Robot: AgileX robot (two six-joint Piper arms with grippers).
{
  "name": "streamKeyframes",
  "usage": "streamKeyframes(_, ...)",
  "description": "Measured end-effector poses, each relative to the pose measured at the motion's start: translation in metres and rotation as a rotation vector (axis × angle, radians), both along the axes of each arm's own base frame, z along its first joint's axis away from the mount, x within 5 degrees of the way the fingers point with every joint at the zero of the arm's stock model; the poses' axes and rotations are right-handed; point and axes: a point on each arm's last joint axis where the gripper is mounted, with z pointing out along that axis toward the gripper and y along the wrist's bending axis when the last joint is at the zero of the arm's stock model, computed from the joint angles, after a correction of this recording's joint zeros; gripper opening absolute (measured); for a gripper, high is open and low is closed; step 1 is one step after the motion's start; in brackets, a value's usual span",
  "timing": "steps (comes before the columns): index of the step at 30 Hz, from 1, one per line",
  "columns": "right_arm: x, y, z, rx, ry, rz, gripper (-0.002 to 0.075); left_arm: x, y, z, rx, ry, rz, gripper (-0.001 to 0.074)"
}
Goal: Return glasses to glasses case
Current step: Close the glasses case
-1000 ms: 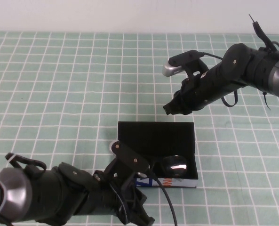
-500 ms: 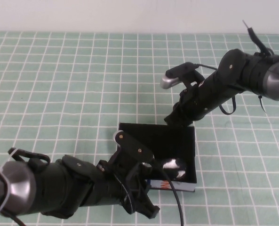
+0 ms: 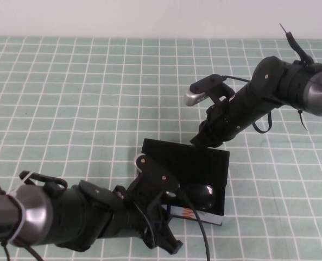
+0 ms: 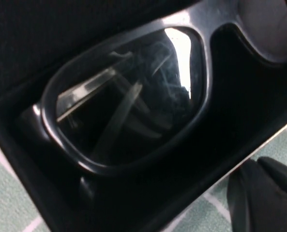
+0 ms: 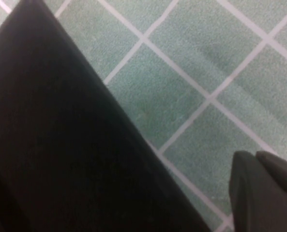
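While the left pincer is at the near side of the case, the right pincer nears the glasses case.

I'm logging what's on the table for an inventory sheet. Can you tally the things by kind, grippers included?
Glasses: 1, the glasses lying inside the case
Cases: 1, the glasses case, lid open
Grippers: 2, the left gripper at the case's near side, the right gripper at the far edge of its lid
Tablecloths: 1, the green checked cloth
Total: 5
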Motion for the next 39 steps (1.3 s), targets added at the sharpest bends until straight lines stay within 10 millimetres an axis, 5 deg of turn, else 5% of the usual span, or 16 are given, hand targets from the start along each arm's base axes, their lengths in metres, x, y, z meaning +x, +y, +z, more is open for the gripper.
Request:
streamKeyframes(7,-0.002,0.001,0.008,0.011,-0.026,0.032,-0.0013,0.003,-0.004,-0.001,-0.006,0.004,0.006,-0.0002)
streamKeyframes(20,-0.021,0.018,0.063,0.194,0.109,0.287,-0.0013,0.009,-0.010,0.000,-0.026,0.008,0.019,-0.0002)
streamKeyframes(32,-0.023,0.019,0.065,0.211,0.131,0.307,-0.0013,0.009,-0.010,0.000,-0.025,0.006,0.016,-0.0002)
streamKeyframes(39,-0.001,0.019,0.067,0.215,-0.051,0.138,-0.0013,0.009,-0.010,0.000,-0.025,0.006,0.016,-0.0002)
